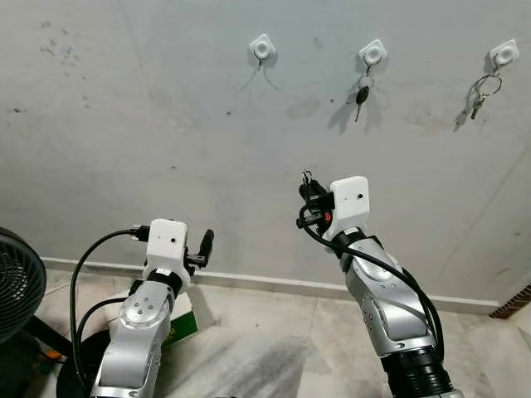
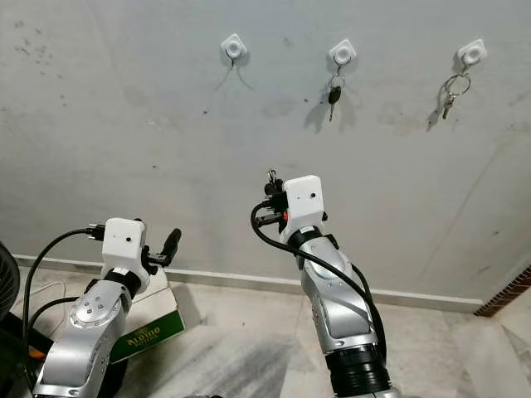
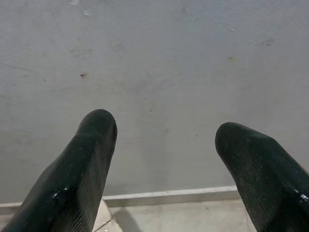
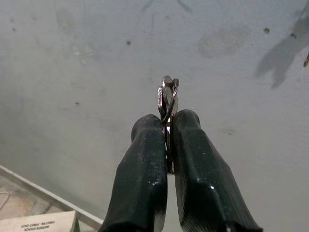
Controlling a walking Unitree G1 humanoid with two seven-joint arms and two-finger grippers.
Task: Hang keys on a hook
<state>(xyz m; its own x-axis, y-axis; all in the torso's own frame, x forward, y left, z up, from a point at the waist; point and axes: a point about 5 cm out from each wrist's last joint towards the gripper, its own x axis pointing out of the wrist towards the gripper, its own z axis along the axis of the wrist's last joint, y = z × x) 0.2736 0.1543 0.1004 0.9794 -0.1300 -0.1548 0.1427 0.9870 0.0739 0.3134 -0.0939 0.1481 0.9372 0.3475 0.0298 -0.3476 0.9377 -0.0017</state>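
Three white hooks sit high on the grey wall. The left hook (image 1: 262,48) is bare. The middle hook (image 1: 372,55) carries a black-headed key (image 1: 362,97), and the right hook (image 1: 504,54) carries a key ring (image 1: 483,91). My right gripper (image 1: 308,189) is raised before the wall, well below and slightly right of the bare hook, shut on a metal key ring (image 4: 168,96) that sticks out past its fingertips. My left gripper (image 1: 206,243) is lower, at the left, open, with nothing between its fingers (image 3: 87,164).
A black fan (image 1: 15,282) stands at the far left. On the tiled floor by the wall lies a white and green box (image 2: 149,327). A white skirting strip (image 1: 265,280) runs along the wall's base. Brickwork (image 1: 516,303) shows at the far right.
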